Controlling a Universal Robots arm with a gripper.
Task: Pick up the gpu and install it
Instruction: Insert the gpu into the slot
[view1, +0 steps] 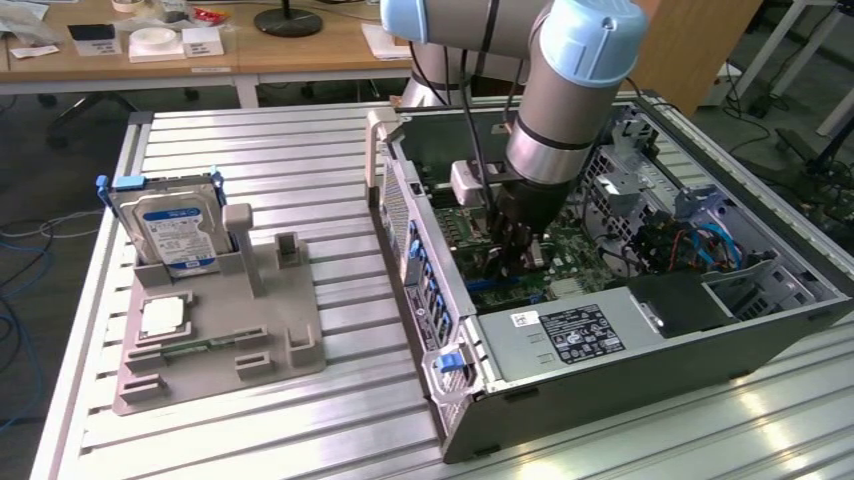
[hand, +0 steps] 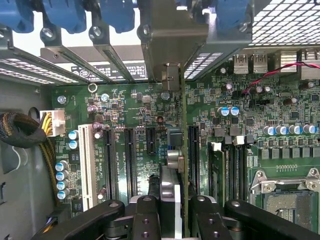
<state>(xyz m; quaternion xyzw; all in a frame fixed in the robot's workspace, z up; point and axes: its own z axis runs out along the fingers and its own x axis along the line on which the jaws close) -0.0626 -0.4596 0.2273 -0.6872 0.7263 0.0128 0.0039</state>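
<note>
Clenched on the gpu (hand: 183, 150), edge-on over the motherboard (hand: 130, 120) slots inside the computer case (view1: 641, 340): gripper (hand: 176, 210).

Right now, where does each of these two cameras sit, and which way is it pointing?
Exterior view: off the arm, raised, looking down on the open computer case and the parts stand; the arm reaches into the case.
Wrist view: on the wrist, looking past the gripper at the motherboard, with the gpu seen edge-on.
Shared: motherboard and gripper inside the case.
</note>
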